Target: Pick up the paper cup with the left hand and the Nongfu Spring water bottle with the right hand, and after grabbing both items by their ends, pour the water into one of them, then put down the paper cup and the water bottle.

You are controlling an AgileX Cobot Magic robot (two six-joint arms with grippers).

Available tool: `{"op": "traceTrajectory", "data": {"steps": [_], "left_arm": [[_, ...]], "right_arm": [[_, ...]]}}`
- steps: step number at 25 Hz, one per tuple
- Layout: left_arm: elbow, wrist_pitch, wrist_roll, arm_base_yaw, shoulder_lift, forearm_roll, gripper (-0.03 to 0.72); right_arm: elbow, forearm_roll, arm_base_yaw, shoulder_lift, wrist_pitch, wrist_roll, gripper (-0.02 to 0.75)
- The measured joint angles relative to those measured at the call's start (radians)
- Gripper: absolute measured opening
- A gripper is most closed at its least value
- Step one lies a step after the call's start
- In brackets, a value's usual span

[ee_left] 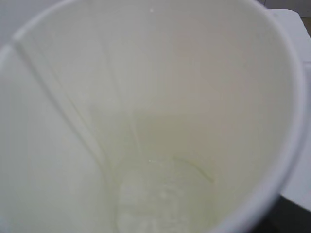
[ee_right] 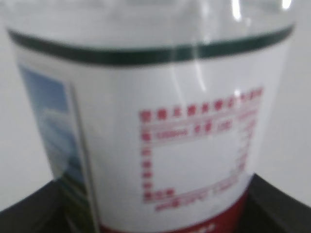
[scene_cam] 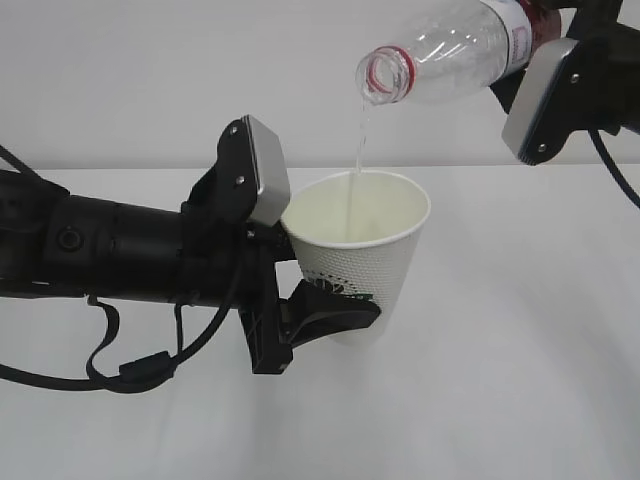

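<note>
My left gripper [scene_cam: 340,316] is shut on the lower wall of the white dimpled paper cup [scene_cam: 375,255] and holds it upright above the table. In the left wrist view the cup's cream inside [ee_left: 160,87] fills the frame, with a pale pool of water [ee_left: 160,199] at its bottom. At the top right, the Nongfu Spring water bottle [scene_cam: 455,50] is tilted mouth-down over the cup. A thin stream of water [scene_cam: 357,140] falls from it into the cup. My right gripper [scene_cam: 556,18] is shut on the bottle's labelled end [ee_right: 160,126]; its dark fingers [ee_right: 279,201] show at the lower corners.
A white table [scene_cam: 520,400] lies below both arms, with a pale wall behind. The left arm's black cable [scene_cam: 130,372] loops beneath it. The right wrist's grey camera block [scene_cam: 540,98] hangs well above and to the right of the cup's rim.
</note>
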Motion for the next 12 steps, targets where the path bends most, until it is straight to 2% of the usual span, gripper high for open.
{"op": "traceTrajectory", "data": {"steps": [12], "left_arm": [[0.0, 0.0, 0.0, 0.0, 0.0, 0.0, 0.496]], "right_arm": [[0.0, 0.0, 0.0, 0.0, 0.0, -0.002, 0.522]]}}
